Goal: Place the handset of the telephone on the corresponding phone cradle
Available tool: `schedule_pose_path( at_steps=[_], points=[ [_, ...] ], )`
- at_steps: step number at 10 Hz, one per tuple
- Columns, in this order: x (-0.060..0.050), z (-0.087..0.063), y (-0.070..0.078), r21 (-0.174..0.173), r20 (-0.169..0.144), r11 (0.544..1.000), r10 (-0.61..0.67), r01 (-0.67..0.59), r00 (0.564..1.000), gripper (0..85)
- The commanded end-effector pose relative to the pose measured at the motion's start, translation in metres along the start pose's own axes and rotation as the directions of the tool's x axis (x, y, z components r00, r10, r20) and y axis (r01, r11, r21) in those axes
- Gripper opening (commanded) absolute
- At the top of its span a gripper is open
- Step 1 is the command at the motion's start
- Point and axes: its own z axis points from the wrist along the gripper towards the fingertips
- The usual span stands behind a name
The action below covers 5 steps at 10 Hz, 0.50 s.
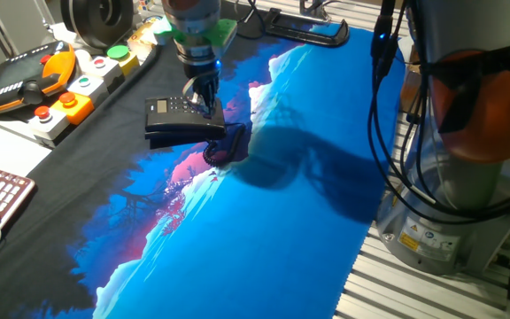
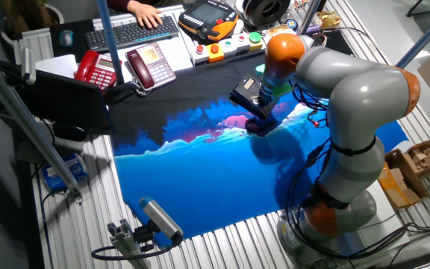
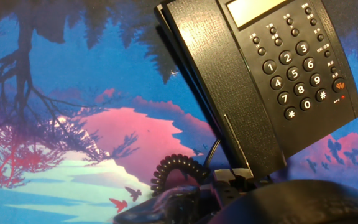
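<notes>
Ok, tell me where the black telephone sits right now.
In one fixed view the telephone sits on the mat's dark upper-left part, directly under the gripper, right of the button box.

Telephone [image 3: 272, 81]: black plastic, matt, finely grained casing; smooth round keys with white print; pale flat display. Coiled cord [image 3: 176, 171]: black, slightly glossy plastic. Handset [image 3: 278, 205]: dark, finely grained, faint sheen. Mat [image 1: 264, 230]: printed cloth-like sheet, matt, blue and pink. Table [image 1: 432, 292]: ribbed bare metal profile. Arm [image 2: 364, 97]: smooth glossy grey shell, orange joints.
</notes>
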Motion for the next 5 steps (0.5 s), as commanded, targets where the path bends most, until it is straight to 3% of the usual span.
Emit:
schedule_pose_path(
  at_steps=[1,5],
  points=[
    [-0.0005,0.0004,0.0000,0.003,0.002,1.000,0.000,0.000,1.000,0.7],
    [-0.0009,0.0008,-0.0014,0.003,0.002,1.000,0.001,-0.001,1.000,0.7]
  ],
)
